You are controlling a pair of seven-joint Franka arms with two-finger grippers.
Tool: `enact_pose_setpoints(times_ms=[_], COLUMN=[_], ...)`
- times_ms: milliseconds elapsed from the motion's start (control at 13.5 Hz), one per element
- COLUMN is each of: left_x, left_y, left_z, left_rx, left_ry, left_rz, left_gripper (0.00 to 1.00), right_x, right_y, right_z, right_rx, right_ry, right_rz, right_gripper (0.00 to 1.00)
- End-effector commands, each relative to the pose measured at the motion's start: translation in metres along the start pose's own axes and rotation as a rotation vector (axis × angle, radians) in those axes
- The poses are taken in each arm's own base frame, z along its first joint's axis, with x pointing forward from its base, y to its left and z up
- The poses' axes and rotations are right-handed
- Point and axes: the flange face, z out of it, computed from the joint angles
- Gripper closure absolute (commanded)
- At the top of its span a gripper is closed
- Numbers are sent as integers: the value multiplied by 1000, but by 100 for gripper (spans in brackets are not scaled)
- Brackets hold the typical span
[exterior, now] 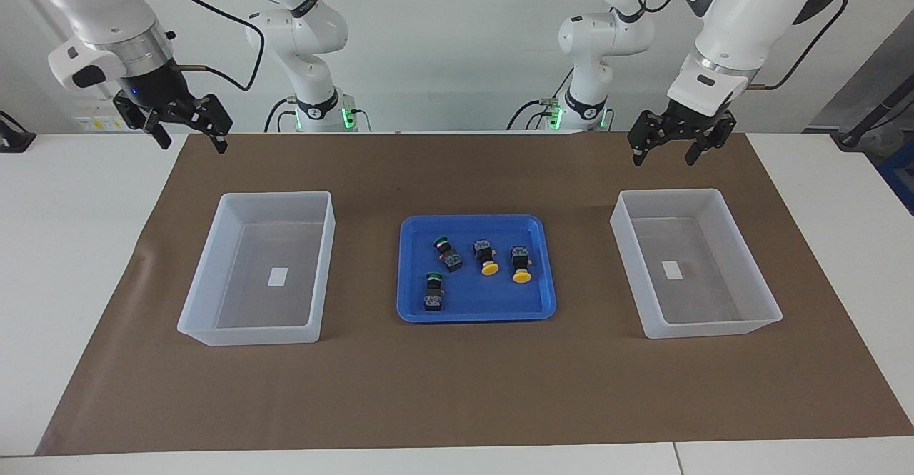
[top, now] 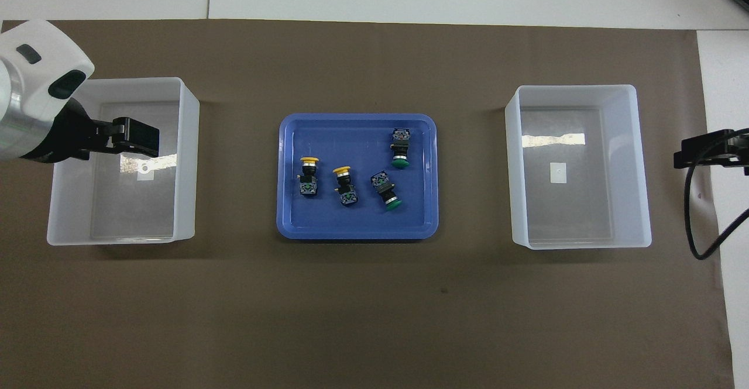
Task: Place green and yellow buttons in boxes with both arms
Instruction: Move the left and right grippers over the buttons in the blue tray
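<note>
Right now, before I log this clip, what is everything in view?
green buttons: two, green caps on dark bodies, in the tray, toward the right arm's end.
yellow buttons: two, yellow caps, in the tray, toward the left arm's end.
tray: one, blue, mid-mat.
boxes: two, translucent white, one toward each end of the table, no buttons inside.
mat: one, brown, on the white table.
left gripper: open, raised.
right gripper: open, raised.

Blue tray point(exterior: 407, 268) at centre of brown paper mat point(exterior: 457, 389); mat covering white table point(exterior: 57, 246).
</note>
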Motion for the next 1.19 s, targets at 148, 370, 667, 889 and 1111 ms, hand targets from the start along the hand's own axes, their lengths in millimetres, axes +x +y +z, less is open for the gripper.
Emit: enact_pose_setpoints(times_ms=[148, 370, 667, 889, 1111], left_x=[-4, -8, -19, -21, -17], left_y=[-4, 1, 35, 82, 101], left_z=[1, 20, 87, 132, 169], left_rx=[-11, -10, -11, -41, -70], left_ry=[12, 38, 44, 94, 128], left_rz=[4, 8, 21, -52, -100], left_gripper=[0, 0, 0, 0, 0], right_x=[-3, 1, 0, 1, 18], right_y=[-2, -10, -36, -67, -101], right_z=[0, 2, 18, 50, 83], right_rx=[21, 21, 30, 37, 48], right_ry=[-10, 14, 49, 71, 92], right_rz=[4, -8, -56, -117, -163], right_gripper=[0, 0, 0, 0, 0])
